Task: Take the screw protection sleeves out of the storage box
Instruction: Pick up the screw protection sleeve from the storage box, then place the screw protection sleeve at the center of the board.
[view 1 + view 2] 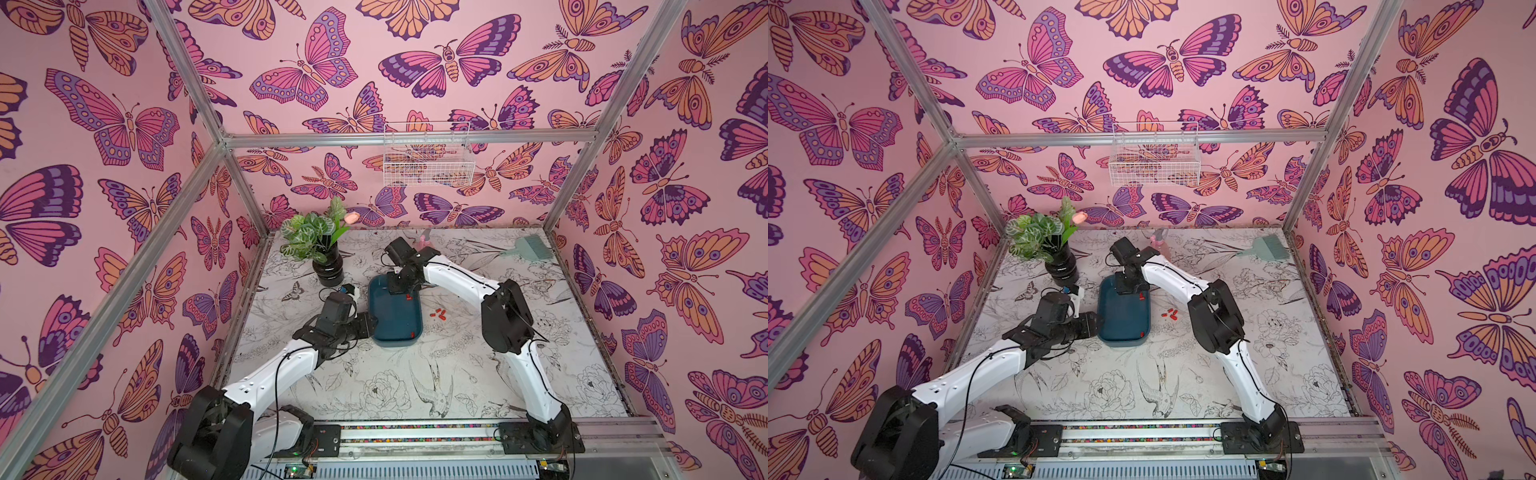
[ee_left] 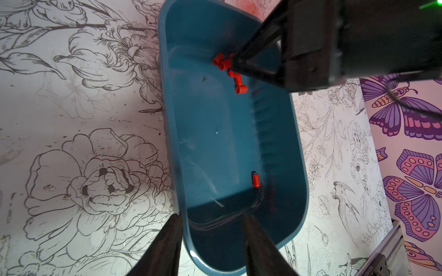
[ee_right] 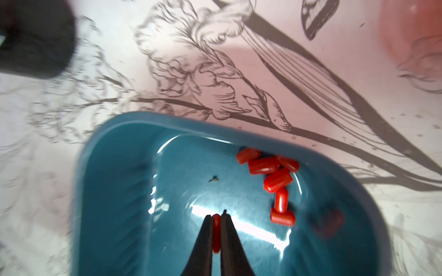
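Note:
The teal storage box [image 1: 392,318] [image 1: 1121,322] lies mid-table. Several red screw protection sleeves [image 3: 275,176] [image 2: 229,69] cluster at its far end. A single sleeve [image 2: 256,180] [image 1: 412,335] rests near its front corner, and several more [image 1: 438,313] [image 1: 1171,314] lie on the table to the right of the box. My right gripper [image 3: 217,221] [image 1: 408,295] [image 1: 1140,296] hangs over the box's far end, shut on one sleeve pinched between its tips. My left gripper [image 2: 212,216] [image 1: 372,326] stands open astride the box's left rim, one finger [image 2: 167,239] outside and one inside.
A black vase with a plant [image 1: 328,266] stands at the back left of the box. A pink spray bottle [image 1: 424,241] and a teal brush [image 1: 525,247] lie at the back. A white wire basket [image 1: 428,160] hangs on the back wall.

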Robot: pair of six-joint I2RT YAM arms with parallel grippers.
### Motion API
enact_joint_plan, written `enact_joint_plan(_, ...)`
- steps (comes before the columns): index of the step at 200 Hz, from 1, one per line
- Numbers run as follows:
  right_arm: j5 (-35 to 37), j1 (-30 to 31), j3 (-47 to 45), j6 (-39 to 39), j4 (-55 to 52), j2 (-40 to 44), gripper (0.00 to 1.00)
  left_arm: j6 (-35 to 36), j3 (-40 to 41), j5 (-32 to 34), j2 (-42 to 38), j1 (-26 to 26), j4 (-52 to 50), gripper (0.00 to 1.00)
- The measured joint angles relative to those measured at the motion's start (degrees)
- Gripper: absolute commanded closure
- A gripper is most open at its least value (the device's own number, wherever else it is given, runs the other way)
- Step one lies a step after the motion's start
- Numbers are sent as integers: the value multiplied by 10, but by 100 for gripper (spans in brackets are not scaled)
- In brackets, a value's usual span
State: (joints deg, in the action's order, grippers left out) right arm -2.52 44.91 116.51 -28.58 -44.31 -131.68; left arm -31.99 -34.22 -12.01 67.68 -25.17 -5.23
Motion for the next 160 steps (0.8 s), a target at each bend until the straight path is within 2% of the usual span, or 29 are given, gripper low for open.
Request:
enact_joint_plan(56,-10,0,-59,10,2,110,86,3,-5,0,1,0,-17,54)
enact_joint_plan(117,-10,-2,-147,18,11,193,85,5,-11,3,4,0,-30,54)
enact_joint_plan(160,-28,-29,-234,16,33,258,85,5,-12,9,5,0,-36,54)
